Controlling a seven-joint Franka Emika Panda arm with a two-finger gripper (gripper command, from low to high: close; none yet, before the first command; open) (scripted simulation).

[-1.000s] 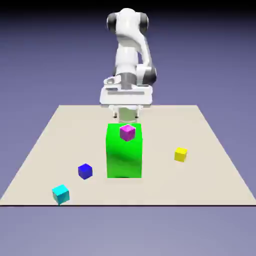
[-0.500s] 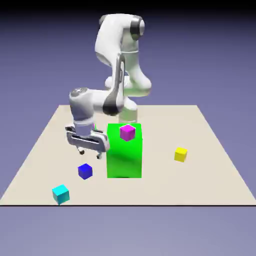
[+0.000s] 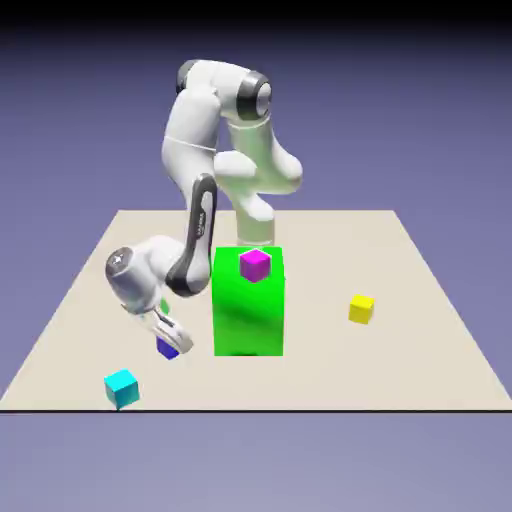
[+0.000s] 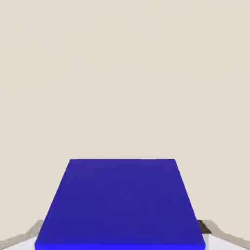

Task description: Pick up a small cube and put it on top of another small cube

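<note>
On a beige counter (image 3: pixel 310 385), your tool (image 4: pixel 121 244) clamps the blue cube (image 4: pixel 122 202) near a cyan cube (image 3: pixel 122 389).

I count four small cubes on my desk (image 3: pixel 310 375) and one large green block (image 3: pixel 249 325). Taking the block as the exterior view's dial centre, two cubes, blue (image 4: pixel 122 202) and cyan (image 3: pixel 122 388), lie toward eight o'clock, one yellow (image 3: pixel 361 309) at three, and one magenta (image 3: pixel 255 265) at twelve, overlapping the block in view. One green patch (image 3: pixel 164 306) by my arm I can't identify.
</note>
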